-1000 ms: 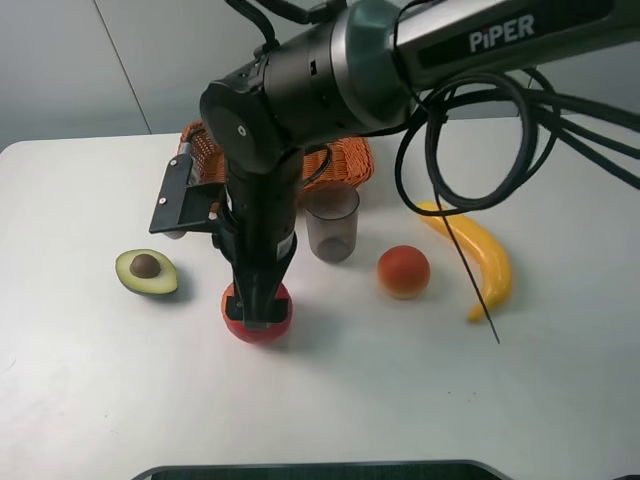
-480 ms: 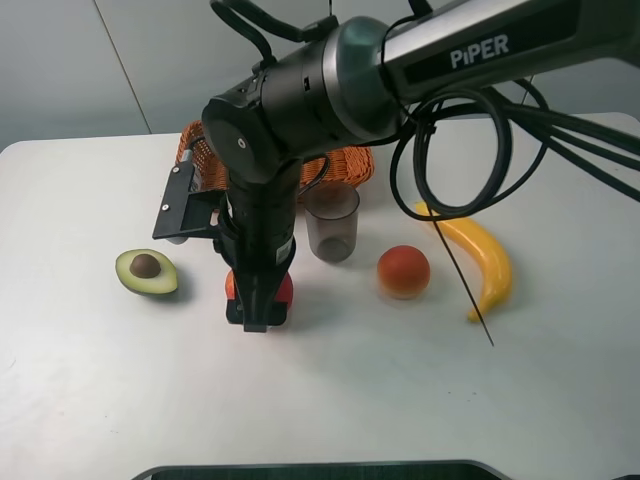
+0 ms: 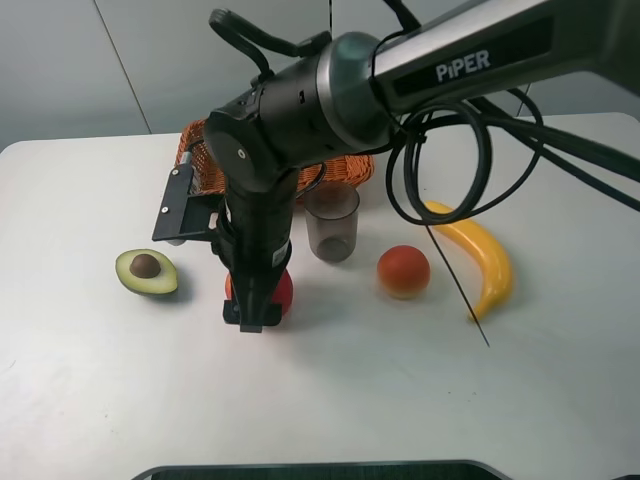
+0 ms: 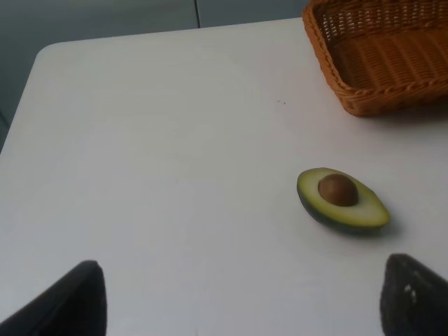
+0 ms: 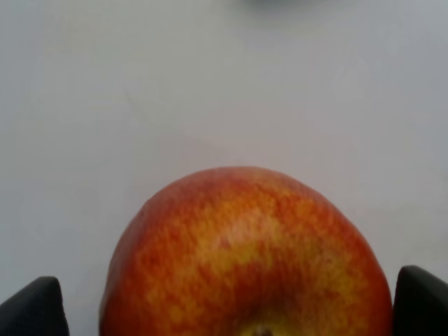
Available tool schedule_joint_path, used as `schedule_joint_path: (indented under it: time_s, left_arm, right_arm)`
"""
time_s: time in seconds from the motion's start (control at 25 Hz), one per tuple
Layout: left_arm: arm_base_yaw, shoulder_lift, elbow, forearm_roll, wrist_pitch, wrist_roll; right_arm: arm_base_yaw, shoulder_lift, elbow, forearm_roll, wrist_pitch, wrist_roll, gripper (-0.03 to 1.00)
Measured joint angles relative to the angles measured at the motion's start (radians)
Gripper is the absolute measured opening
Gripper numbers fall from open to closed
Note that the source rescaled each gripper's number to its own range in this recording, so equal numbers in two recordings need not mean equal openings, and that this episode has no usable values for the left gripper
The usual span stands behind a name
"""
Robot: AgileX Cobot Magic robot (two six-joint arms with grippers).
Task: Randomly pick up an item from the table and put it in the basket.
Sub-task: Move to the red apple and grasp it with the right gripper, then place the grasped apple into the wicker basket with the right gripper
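The red apple [image 3: 281, 291] with yellowish streaks lies between the fingers of my right gripper [image 3: 254, 306], which reaches across to the left half of the white table [image 3: 100, 380]. The gripper points down and is open around the apple, which still rests on the tabletop. The apple fills the right wrist view [image 5: 245, 259] between the two fingertips [image 5: 31, 308]. The wicker basket [image 3: 345, 165] stands behind the arm, partly hidden by it; its corner shows in the left wrist view [image 4: 378, 56]. My left gripper [image 4: 241, 308] is open and empty, over the table's left part.
A halved avocado [image 3: 146, 271] lies left of the apple and shows in the left wrist view [image 4: 343, 199]. A grey translucent cup [image 3: 331, 222] stands in front of the basket. An orange-red peach [image 3: 403, 271] and a yellow banana [image 3: 480, 255] lie to the right.
My right gripper has come down slightly around the apple, which has shifted toward the back. The other fruit, the cup and the basket have not moved.
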Motion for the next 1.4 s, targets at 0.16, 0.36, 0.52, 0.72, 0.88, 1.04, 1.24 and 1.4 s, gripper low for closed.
schedule_joint_path:
  time_s: [0.16,0.36,0.52,0.72,0.88,1.04,1.24,1.4]
  left_arm:
    - [0.0,0.0,0.0,0.0,0.0,0.0]
    - [0.0,0.0,0.0,0.0,0.0,0.0]
    - [0.0,0.0,0.0,0.0,0.0,0.0]
    - [0.0,-0.001,0.0,0.0,0.0,0.0]
    - [0.0,0.0,0.0,0.0,0.0,0.0]
    - [0.0,0.0,0.0,0.0,0.0,0.0]
    - [0.0,0.0,0.0,0.0,0.0,0.0]
    - [0.0,0.0,0.0,0.0,0.0,0.0]
  right_arm:
    - [0.0,0.022,0.0,-0.001,-0.011,0.0,0.99]
    - [0.0,0.028,0.0,-0.004,-0.033,0.003,0.99]
    - [-0.004,0.028,0.0,-0.006,-0.045,0.006,0.05]
    - [-0.006,0.028,0.0,-0.006,-0.047,0.004,0.05]
    - [-0.008,0.028,0.0,-0.006,-0.045,-0.003,0.05]
    - [-0.008,0.028,0.0,-0.006,-0.043,-0.003,0.05]
    - [-0.008,0.028,0.0,-0.006,-0.043,-0.003,0.05]
    - [-0.008,0.005,0.0,-0.008,-0.026,-0.003,0.05]
